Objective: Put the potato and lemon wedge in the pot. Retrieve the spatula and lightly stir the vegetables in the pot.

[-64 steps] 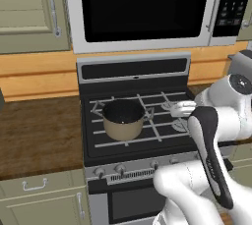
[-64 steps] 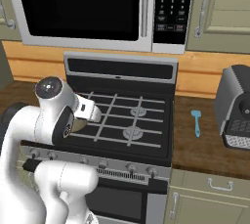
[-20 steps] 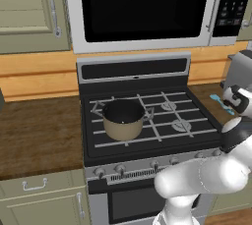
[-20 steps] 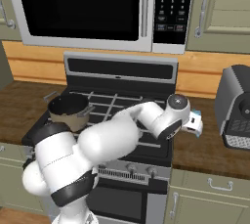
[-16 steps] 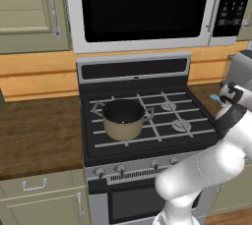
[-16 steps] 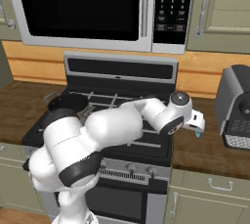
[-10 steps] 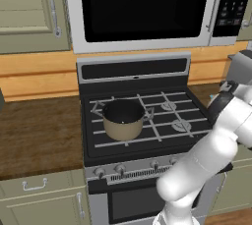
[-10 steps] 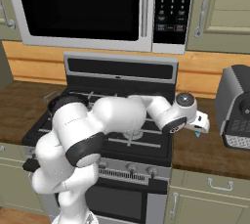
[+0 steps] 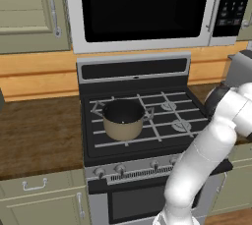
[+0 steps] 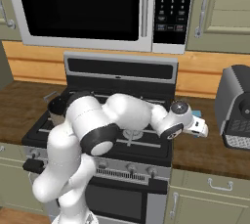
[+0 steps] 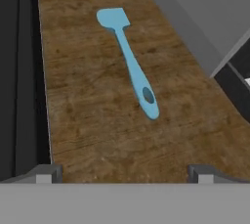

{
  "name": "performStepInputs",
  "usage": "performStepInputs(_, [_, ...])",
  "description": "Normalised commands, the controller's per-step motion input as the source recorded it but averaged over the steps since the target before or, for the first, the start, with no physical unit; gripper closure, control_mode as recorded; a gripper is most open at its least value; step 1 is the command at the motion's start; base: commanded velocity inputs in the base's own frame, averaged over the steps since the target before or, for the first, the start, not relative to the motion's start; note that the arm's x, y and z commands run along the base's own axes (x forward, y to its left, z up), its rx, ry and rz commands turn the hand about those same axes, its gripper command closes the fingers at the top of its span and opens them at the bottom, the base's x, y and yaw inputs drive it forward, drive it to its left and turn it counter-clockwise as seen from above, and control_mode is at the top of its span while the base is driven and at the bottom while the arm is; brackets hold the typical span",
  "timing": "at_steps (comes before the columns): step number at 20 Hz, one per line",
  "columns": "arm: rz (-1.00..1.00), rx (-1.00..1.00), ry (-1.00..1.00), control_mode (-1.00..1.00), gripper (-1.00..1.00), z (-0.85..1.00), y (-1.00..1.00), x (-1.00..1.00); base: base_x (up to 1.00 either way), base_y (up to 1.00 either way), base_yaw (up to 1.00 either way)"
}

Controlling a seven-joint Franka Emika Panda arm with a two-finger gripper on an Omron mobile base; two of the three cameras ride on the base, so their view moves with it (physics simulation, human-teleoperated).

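The arm reaches far right, gripper (image 11: 124, 171) low, jaws spread wide.

We're looking at a home kitchen here. Dead center is a black gas stove (image 9: 135, 121) with grates and front knobs; at 12 o'clock above it hangs a built-in microwave (image 9: 147, 8). Pale green cabinets (image 9: 29, 13) sit at 10 o'clock, wood countertop (image 9: 39, 135) at 9 o'clock, and a grey coffee machine (image 10: 237, 105) at 3 o'clock in the right base view.
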Motion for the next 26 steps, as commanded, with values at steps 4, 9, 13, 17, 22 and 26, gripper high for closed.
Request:
performStepInputs(4, [0.00, 0.08, 0.03, -1.00, -1.00, 0.00, -0.36, 0.20, 0.00, 0.00, 0.00])
performStepInputs(9, [0.00, 0.09, 0.04, -1.00, -1.00, 0.00, -0.31, 0.16, 0.00, 0.00, 0.00])
performStepInputs(13, [0.00, 0.08, 0.04, -1.00, -1.00, 0.00, -0.36, 0.17, 0.00, 0.00, 0.00])
performStepInputs(17, [0.03, 0.08, 0.00, -1.00, -1.00, -0.01, -0.38, 0.14, 0.00, 0.00, 0.00])
performStepInputs(22, [0.06, 0.04, 0.00, -1.00, -1.00, -0.15, -0.17, 0.19, 0.00, 0.00, 0.00])
performStepInputs(26, [0.07, 0.01, 0.02, -1.00, -1.00, -0.28, 0.00, 0.22, 0.00, 0.00, 0.00])
